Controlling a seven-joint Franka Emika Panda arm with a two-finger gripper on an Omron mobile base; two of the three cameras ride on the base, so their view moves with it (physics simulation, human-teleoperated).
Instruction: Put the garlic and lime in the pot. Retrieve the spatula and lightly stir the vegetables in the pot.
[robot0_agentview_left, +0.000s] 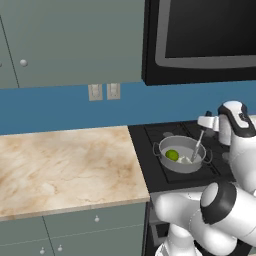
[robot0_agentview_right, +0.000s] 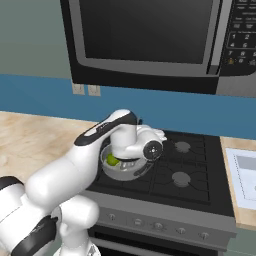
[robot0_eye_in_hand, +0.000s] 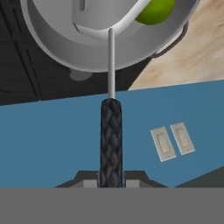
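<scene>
1. Grey metal forms the pot (robot0_agentview_left: 182, 155), a shallow round pan with two small loop handles. It sits on the black stove (robot0_agentview_right: 200, 170), on the front burner nearest the marble counter (robot0_agentview_left: 65, 165).
2. Inside the pot, the bright green lime (robot0_agentview_left: 172, 155) lies toward nine o'clock in the left base view. The pale garlic (robot0_agentview_left: 185, 160) rests just beside it, toward six o'clock.
3. The gripper (robot0_eye_in_hand: 111, 177) is closed on the spatula (robot0_eye_in_hand: 111, 87), its two dark fingertips pinching the black handle near its end.
4. From the handle a thin metal shaft runs toward twelve o'clock in the hand view, and the flat grey head dips inside the pot's rim.
5. The spatula looks light and stiff. Its textured handle likely gives a firm hold, and the grip at the far end allows long, gentle strokes.
6. Both the lime and the garlic are small, round and probably quick to roll, so light pushes should move them.
7. The pot appears heavy enough to stay put, though a hard scrape against its wall might shift it.
</scene>
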